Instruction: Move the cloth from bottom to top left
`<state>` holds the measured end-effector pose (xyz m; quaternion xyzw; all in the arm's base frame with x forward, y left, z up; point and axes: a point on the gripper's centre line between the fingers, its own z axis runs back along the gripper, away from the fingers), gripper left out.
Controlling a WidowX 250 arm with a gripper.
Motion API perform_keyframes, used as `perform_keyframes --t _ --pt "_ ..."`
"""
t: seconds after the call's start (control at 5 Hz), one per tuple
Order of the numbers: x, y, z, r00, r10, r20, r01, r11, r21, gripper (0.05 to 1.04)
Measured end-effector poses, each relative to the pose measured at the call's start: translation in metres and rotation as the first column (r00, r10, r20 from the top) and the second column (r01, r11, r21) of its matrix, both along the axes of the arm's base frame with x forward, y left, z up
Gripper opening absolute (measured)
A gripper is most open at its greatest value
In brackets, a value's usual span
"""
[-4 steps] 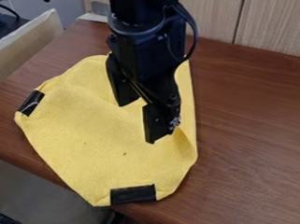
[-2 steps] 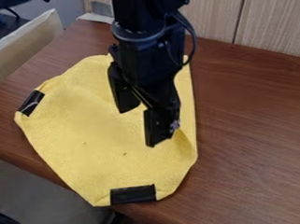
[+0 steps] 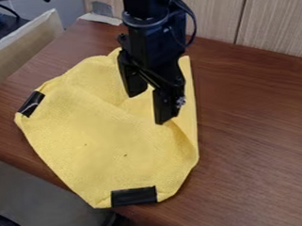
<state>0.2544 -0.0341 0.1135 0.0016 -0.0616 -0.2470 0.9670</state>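
Your arm [image 3: 151,34] hangs down from the top edge; your end effector [image 3: 149,108] points downward over the yellow cloth [image 3: 85,132] on the counter [image 3: 255,129]; its fingers [image 3: 163,107] stand apart.

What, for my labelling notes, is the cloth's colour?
The cloth is yellow; the camera view shows it best.

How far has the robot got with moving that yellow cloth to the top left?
Done: perhaps some folding; the cloth is creased beside the gripper, though I can't tell what made the crease. In hand: nothing looks gripped; the gripper hangs open over the cloth. Left: probably most of the move, as the cloth's bottom end, with its black strip, lies at the near edge of the table.
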Motion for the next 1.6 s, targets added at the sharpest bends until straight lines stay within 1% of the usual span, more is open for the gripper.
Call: perform_keyframes --t 0.2,0.4,0.6,0.8,1.2,1.4,1.6 --pt "0.019 0.013 -0.017 1.0 0.029 0.012 -0.029 1.0 -0.013 1.0" --pt "0.033 0.029 -0.03 0.998 0.064 -0.002 -0.064 0.998 -0.007 1.0" --pt "0.042 0.049 -0.042 0.992 0.126 -0.016 -0.126 0.992 -0.022 1.0" --pt "0.045 0.057 -0.056 0.991 0.13 -0.031 -0.13 0.991 -0.014 1.0" --pt "0.049 0.067 -0.063 0.987 0.158 0.013 -0.158 0.987 0.008 1.001" --pt "0.051 0.076 -0.064 0.984 0.179 0.021 -0.179 0.984 0.019 1.001" --pt "0.067 0.091 -0.063 0.976 0.214 0.031 -0.215 0.976 0.016 1.001"
